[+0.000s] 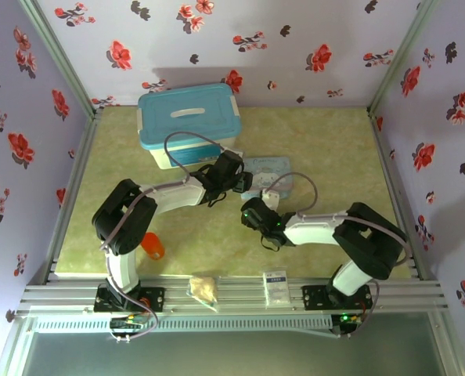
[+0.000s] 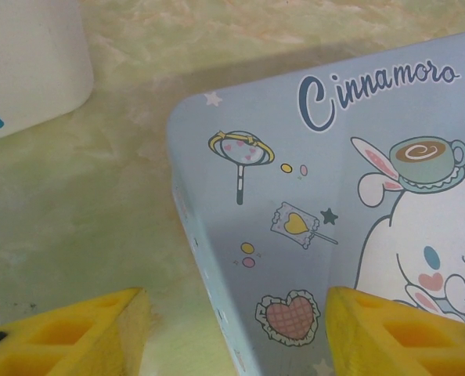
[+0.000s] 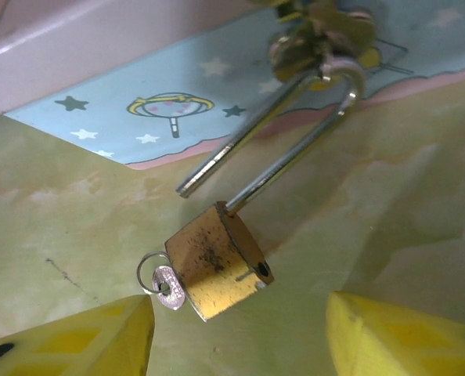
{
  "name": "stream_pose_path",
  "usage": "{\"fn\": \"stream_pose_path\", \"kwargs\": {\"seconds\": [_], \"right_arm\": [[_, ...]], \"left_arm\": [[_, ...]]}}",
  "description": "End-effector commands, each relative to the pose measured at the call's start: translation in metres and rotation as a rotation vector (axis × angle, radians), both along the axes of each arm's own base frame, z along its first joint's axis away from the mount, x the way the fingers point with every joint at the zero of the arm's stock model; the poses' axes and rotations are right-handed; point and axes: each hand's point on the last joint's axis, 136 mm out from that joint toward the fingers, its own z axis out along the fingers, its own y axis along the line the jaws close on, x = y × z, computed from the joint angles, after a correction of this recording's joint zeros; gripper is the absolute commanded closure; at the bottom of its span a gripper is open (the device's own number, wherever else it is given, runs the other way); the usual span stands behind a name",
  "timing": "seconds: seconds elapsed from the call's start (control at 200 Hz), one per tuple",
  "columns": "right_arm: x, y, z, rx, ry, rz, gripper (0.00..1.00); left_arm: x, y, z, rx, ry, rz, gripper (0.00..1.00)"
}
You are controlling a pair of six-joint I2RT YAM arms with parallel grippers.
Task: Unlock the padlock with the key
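Padlock [image 3: 217, 270] lies hooked to the tin [image 3: 217, 86], shackle sprung, key [image 3: 168, 286] seated; right gripper [image 3: 236, 313] gapes empty beside it; left gripper [image 2: 234, 313], wide open and empty, straddles the tin's corner, likely steadying.

A small brass-gold padlock [image 3: 217, 266] with a scuffed, dark-flecked body lay on its side on the mottled yellow-green table [image 3: 389, 219]. Its long, thin silvery shackle [image 3: 291, 151] was open. One leg was seated in the body's top face and ran up to the right, to a bend beside some blurred brass-coloured pieces over the pale blue cartoon tin [image 3: 217, 102]. The other leg was out of the body, its blunt end lying just beside the tin's edge, and its hole in the top face showed dark. A tiny silvery key [image 3: 168, 287] on a thin wire ring [image 3: 149, 271] stood against the opposite, bottom end of the body, its blade hidden.
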Motion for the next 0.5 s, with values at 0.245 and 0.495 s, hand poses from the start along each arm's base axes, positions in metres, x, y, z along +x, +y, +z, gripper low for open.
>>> {"fn": "stream_pose_path", "kwargs": {"seconds": [0.245, 0.495], "right_arm": [[0.006, -0.003, -0.034, -0.198, 0.048, 0.048, 0.46], [0.019, 0.002, -0.031, -0.079, -0.02, 0.025, 0.59]], "left_arm": [[-0.013, 0.031, -0.039, 0.106, 0.104, 0.016, 0.39], [-0.012, 0.033, -0.043, 0.103, 0.115, 0.022, 0.39]]}}
